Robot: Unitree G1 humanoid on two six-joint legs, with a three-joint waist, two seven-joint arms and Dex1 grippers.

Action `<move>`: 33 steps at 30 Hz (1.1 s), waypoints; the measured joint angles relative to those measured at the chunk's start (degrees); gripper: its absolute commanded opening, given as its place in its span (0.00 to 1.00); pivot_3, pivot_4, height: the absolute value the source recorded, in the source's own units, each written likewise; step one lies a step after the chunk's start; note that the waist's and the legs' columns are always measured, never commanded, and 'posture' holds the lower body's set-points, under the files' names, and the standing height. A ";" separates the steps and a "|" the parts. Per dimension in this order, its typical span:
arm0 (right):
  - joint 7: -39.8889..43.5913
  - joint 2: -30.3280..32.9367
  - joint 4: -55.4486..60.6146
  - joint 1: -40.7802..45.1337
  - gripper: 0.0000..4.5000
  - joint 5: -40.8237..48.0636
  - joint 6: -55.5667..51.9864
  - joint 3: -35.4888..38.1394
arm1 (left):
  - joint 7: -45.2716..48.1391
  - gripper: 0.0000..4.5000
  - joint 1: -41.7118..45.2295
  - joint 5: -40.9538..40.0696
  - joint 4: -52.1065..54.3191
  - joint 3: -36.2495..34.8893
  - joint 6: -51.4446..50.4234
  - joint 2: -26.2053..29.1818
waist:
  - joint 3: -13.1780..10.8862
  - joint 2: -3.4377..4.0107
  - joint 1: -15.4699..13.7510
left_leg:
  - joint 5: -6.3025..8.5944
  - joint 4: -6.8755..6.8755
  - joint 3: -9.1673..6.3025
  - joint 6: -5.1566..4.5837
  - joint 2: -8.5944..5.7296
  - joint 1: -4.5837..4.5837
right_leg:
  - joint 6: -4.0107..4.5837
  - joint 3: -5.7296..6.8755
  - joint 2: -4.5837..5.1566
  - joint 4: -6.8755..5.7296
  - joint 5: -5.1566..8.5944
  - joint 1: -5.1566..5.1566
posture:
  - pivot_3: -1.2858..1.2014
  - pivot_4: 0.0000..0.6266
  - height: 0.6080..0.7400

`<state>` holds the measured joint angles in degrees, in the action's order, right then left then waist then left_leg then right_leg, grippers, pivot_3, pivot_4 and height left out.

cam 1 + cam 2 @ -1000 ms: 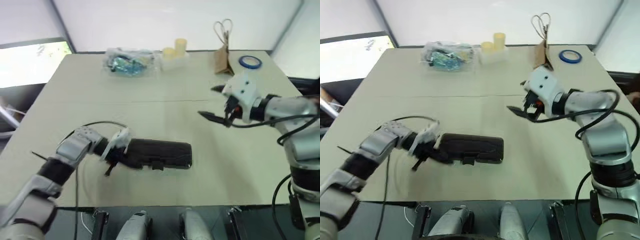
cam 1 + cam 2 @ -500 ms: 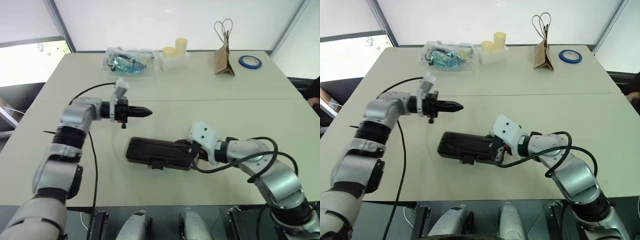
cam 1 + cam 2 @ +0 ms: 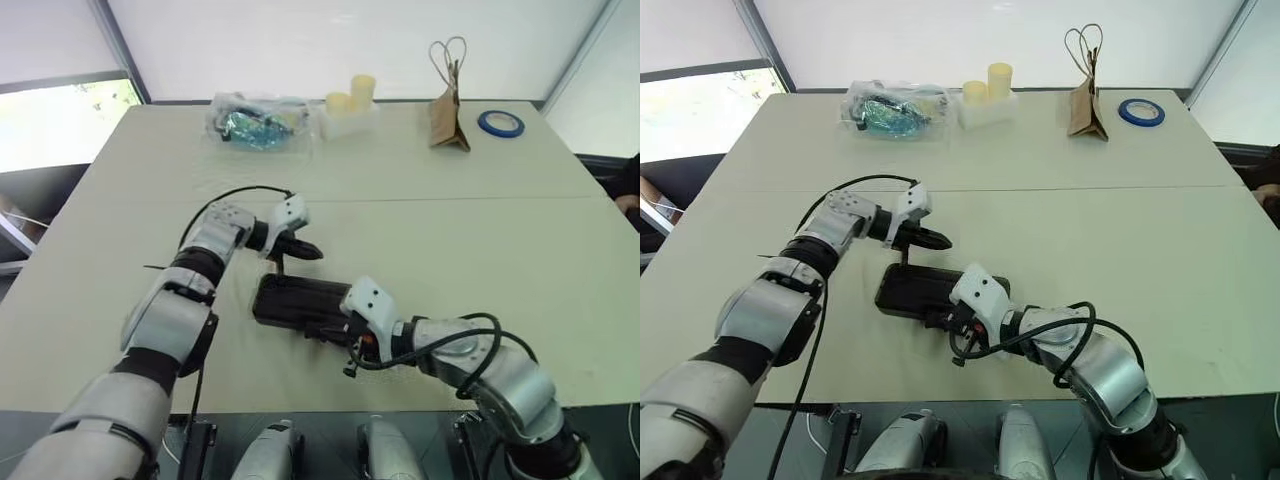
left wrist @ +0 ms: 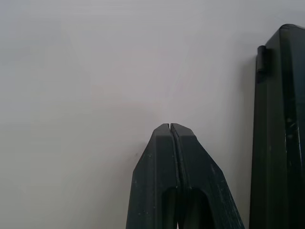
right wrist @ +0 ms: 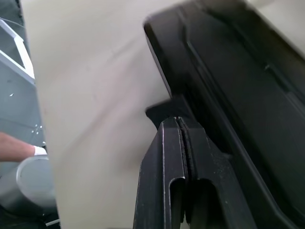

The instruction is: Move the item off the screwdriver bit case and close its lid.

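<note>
The dark screwdriver bit case lies flat on the beige table, a little left of centre and near me. Its lid rests down on the tray, and a small black latch tab juts from the near edge. My right gripper is shut, its tips at that latch tab on the case's near side. The left gripper is shut too, empty, and hovers just past the case's far edge, pointing right. The hinge edge of the case runs beside the left gripper. The item is in view.
Along the far edge stand a clear bag of blue parts, yellow cups in a white holder, a brown paper bag and a blue tape roll. The table's near edge is close below the case.
My right gripper came down from mid-air on the right, open, to the case's near edge and shut. The left gripper left the case's left end, rose, then sank to its far edge.
</note>
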<state>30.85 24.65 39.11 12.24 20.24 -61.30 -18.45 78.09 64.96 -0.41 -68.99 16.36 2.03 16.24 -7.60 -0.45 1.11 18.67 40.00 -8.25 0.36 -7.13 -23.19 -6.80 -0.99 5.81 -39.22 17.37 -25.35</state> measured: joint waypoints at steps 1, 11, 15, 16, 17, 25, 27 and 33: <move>-0.35 -0.22 -0.51 -0.04 0.01 -0.19 0.86 -0.40 | 0.99 0.00 0.17 0.00 -0.31 -0.21 -0.02 -0.41 | 0.00 0.00 0.05 | 0.00 0.00 0.01 0.00 0.00 0.00 | 0.00 0.00 0.00 -0.01 0.00 0.00 | 0.52 0.24 1.00; -1.50 -0.35 -3.95 1.28 0.01 -1.50 5.96 -3.19 | 6.43 0.00 0.92 3.31 -0.69 -0.05 1.63 -2.84 | 0.01 -0.01 -0.05 | 0.00 0.04 0.00 0.00 0.00 0.05 | 0.00 0.01 -0.01 -0.02 0.00 0.05 | 0.52 0.24 1.00; -1.60 1.15 -0.44 0.99 0.01 -0.25 2.54 -2.96 | 6.80 0.00 0.44 4.51 -0.69 -0.06 2.43 -2.53 | 0.01 -0.01 -0.05 | 0.00 0.02 0.00 0.00 0.00 0.04 | 0.00 0.00 -0.01 -0.02 0.00 0.04 | 0.52 0.24 1.00; -1.74 1.15 0.10 0.73 0.01 0.14 1.90 -2.97 | 6.82 0.00 0.38 4.75 -0.68 -0.12 2.60 -2.45 | 0.01 -0.01 -0.06 | 0.00 0.02 -0.01 0.00 0.00 0.04 | 0.00 0.00 -0.01 -0.02 0.00 0.04 | 0.52 0.24 1.00; -1.80 1.16 0.50 0.36 0.01 0.43 1.49 -3.00 | 6.35 0.00 0.37 4.62 -0.62 0.22 2.74 -2.33 | 0.01 -0.01 -0.09 | 0.00 0.02 -0.01 0.00 0.00 0.04 | 0.00 0.00 -0.01 -0.02 0.00 0.05 | 0.52 0.24 1.00; -3.71 0.79 0.60 -1.23 0.01 1.02 -0.60 -3.75 | 8.51 0.00 -0.68 4.92 -0.56 0.75 3.25 -1.77 | 0.01 -0.01 -0.09 | 0.00 0.03 -0.01 0.00 -0.01 0.03 | 0.00 0.00 -0.01 -0.03 0.00 0.04 | 0.52 0.24 1.00; -4.47 0.43 -0.05 -1.06 0.01 0.37 0.22 -4.43 | 9.67 0.00 -0.74 4.99 -0.48 0.75 3.16 -1.72 | 0.01 -0.01 -0.07 | 0.00 0.03 0.00 0.00 -0.01 0.03 | 0.00 0.00 -0.01 -0.03 0.00 0.04 | 0.52 0.24 1.00; -4.53 0.84 -1.84 0.39 0.01 -0.67 2.06 -6.07 | 10.03 0.00 -1.16 6.10 0.77 0.75 3.70 -1.37 | 0.03 -0.04 0.07 | 0.00 0.04 -0.01 0.00 0.01 0.05 | 0.00 0.00 -0.03 -0.04 0.00 0.05 | 0.52 0.24 1.00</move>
<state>26.33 25.49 37.27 12.63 19.57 -59.24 -24.52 88.13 63.80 5.69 -68.22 17.11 5.73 14.87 -7.57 -0.49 1.18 18.67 40.05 -8.26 0.36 -7.12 -23.14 -6.80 -0.98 5.78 -39.26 17.37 -25.30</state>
